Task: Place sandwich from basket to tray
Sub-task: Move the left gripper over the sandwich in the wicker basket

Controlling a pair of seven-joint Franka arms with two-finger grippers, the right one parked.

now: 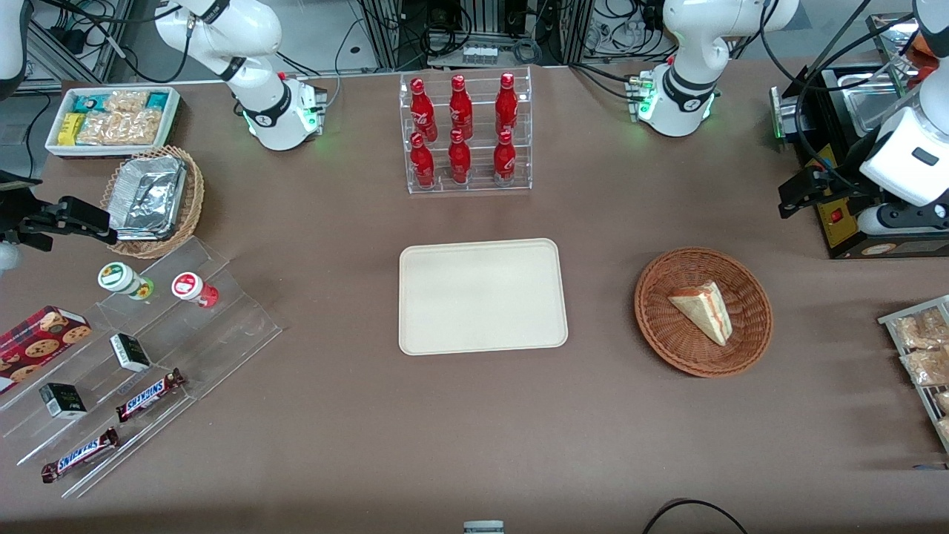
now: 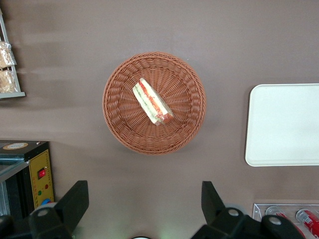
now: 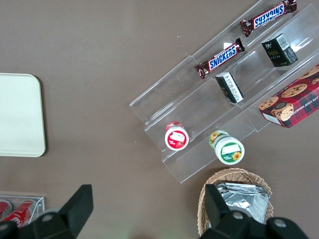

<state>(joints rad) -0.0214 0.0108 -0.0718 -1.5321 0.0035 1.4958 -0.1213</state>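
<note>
Your sandwich (image 1: 706,311), a pale bread wedge with red and green layered edges, lies inside the round reddish-brown wicker basket (image 1: 750,335). The smooth cream tray (image 1: 482,295) sits at frame centre on the brown tabletop (image 1: 356,415). Your gripper (image 2: 144,209) hangs above, fingers spread apart.
</note>
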